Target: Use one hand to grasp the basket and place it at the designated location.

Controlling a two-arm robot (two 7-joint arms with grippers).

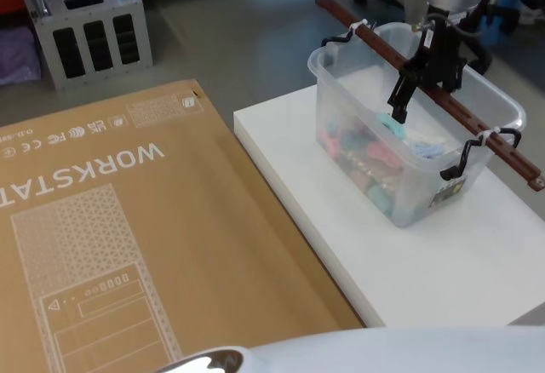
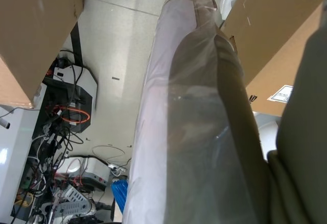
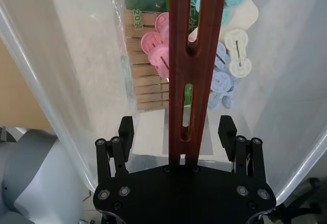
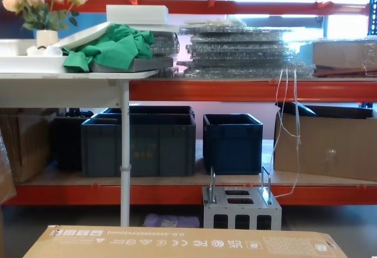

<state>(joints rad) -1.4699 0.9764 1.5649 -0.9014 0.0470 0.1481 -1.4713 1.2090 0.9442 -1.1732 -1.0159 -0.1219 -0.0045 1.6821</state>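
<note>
Basket sits on the white table. Above the basket, the right tool straddles its red-brown handle, fingers spread and clear. Grasp pending: closing squarely on the handle seems next.

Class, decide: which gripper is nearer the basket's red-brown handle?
Right. The right gripper straddles the handle, open fingers either side, over the basket. The left arm's wrist camera faces cardboard and floor elsewhere.

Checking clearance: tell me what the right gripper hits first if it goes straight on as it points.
Probably the handle: it runs between the open right gripper's fingers, so the palm meets it; depth unclear.
</note>
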